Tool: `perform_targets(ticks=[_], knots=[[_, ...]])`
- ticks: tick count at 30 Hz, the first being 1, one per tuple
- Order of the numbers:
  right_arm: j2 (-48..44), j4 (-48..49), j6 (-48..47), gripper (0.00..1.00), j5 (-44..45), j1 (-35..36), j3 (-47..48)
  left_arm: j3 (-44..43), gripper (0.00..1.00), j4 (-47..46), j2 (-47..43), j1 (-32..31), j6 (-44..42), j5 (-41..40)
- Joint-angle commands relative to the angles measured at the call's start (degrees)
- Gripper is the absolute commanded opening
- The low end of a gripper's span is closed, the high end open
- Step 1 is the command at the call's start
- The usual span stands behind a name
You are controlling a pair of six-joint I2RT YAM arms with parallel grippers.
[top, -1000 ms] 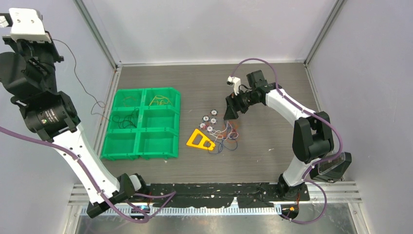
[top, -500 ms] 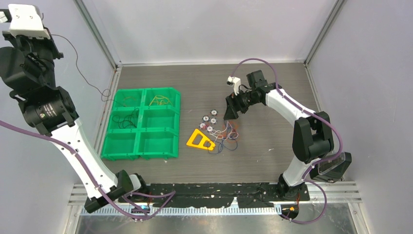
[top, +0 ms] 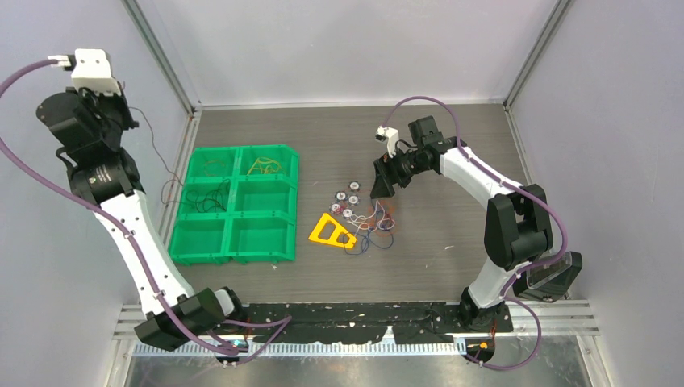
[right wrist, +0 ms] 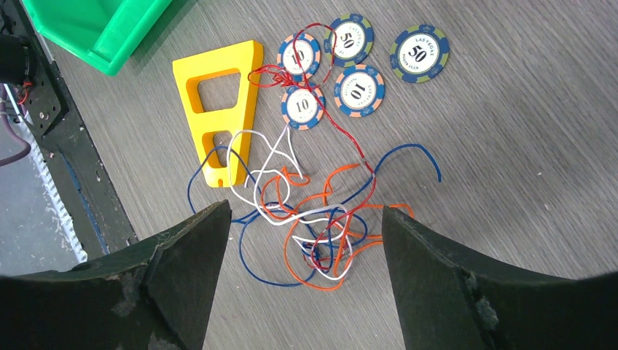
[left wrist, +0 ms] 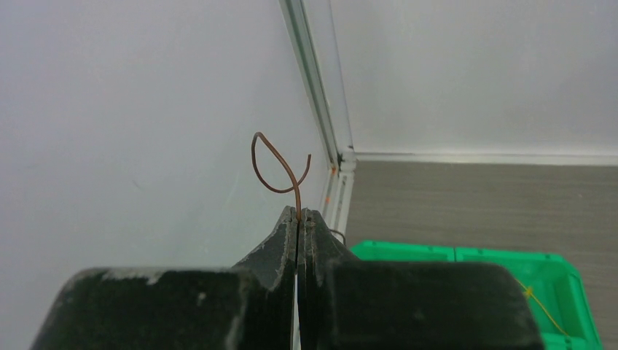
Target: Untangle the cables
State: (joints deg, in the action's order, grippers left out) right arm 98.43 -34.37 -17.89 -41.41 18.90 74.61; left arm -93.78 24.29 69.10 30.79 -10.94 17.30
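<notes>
left wrist view shows the left gripper pinched tight on a thin brown wire, held high. right gripper gapes wide above the tangle of cables on the table, beside poker chips and a yellow bracket.

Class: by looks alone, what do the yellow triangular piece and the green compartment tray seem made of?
Yellow triangular piece: likely rigid plastic, matte; uniform colour, crisp cut-outs.
Green tray: likely moulded plastic, slight sheen; thin even walls, one colour throughout.
</notes>
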Motion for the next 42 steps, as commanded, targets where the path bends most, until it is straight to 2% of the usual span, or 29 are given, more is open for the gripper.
perform_targets(ticks=[1, 4, 8, 14, 21, 26, 30, 36, 40, 41, 42], knots=[[0.57, 0.53, -0.32, 0.81, -0.16, 0.00, 1.17, 5.96, 0.00, -0.90, -4.67, 0.41, 2.43, 4.57], [0.71, 0.77, -0.11, 0.81, -0.17, -0.02, 1.34, 12.11, 0.00, 1.60, -5.57, 0.42, 3.13, 7.94], [0.29, 0.72, -0.20, 0.81, 0.28, -0.09, 0.75, 16.07, 0.00, 4.80, -5.15, 1.26, 4.41, 10.10], [-0.48, 0.78, -0.31, 0.81, 0.31, -0.27, -0.68, 20.68, 0.00, 9.39, -4.02, 1.38, 1.32, 9.14], [-0.59, 0.86, -0.40, 0.81, 0.13, -0.35, -1.34, 28.20, 0.00, 7.96, 0.49, 1.29, -3.81, 7.33], [-0.78, 0.37, -0.64, 0.81, 0.49, -0.43, -1.26, 28.29, 0.00, 10.47, 7.30, 0.64, -5.02, 6.02], [-0.84, -0.39, -1.05, 0.81, 0.95, -0.50, -1.51, 26.68, 0.00, 14.75, 13.04, -2.20, -5.75, 2.26], [-0.55, -0.86, -1.18, 0.81, 1.65, -0.53, -1.73, 24.17, 0.00, 17.69, 20.89, -4.98, -3.48, -4.01], [-0.28, -1.34, -1.38, 0.81, 2.10, -0.68, -1.54, 22.49, 0.00, 18.03, 25.14, -6.67, -2.82, -5.21], [-0.23, -1.42, -1.46, 0.81, 2.16, -0.73, -1.51, 21.81, 0.06, 18.71, 25.91, -6.78, -2.85, -4.21], [-0.25, -1.71, -1.76, 0.81, 2.26, -0.78, -1.27, 21.04, 0.17, 19.26, 26.41, -6.72, -2.84, -3.06]])
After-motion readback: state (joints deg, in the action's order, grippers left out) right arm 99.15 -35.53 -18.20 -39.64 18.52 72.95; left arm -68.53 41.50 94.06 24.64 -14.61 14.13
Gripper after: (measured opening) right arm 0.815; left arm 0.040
